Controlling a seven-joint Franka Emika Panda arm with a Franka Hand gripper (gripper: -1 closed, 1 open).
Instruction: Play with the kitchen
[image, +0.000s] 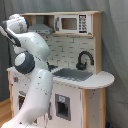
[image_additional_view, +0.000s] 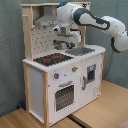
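The kitchen (image_additional_view: 60, 82) is white and light wood, with a brick-patterned back, a grey hood (image_additional_view: 47, 21), a red-ringed stovetop (image_additional_view: 52, 59), a sink (image_additional_view: 80, 51), knobs (image_additional_view: 65, 74) and an oven door (image_additional_view: 65, 96). In the second exterior view my gripper (image_additional_view: 62, 44) hangs under the hood, above the back of the stovetop and in front of the brick-patterned back. In the first exterior view my white arm (image: 32, 75) fills the left foreground and hides the stovetop and the gripper. The black faucet (image: 84, 59), the sink (image: 72, 75) and a toy microwave (image: 75, 22) show there.
The kitchen stands on a wooden surface (image_additional_view: 100, 112) in front of a grey curtain (image_additional_view: 10, 50). In the second exterior view my arm (image_additional_view: 107, 25) reaches in from the second exterior view's right, over the sink and the rounded counter end (image_additional_view: 97, 49).
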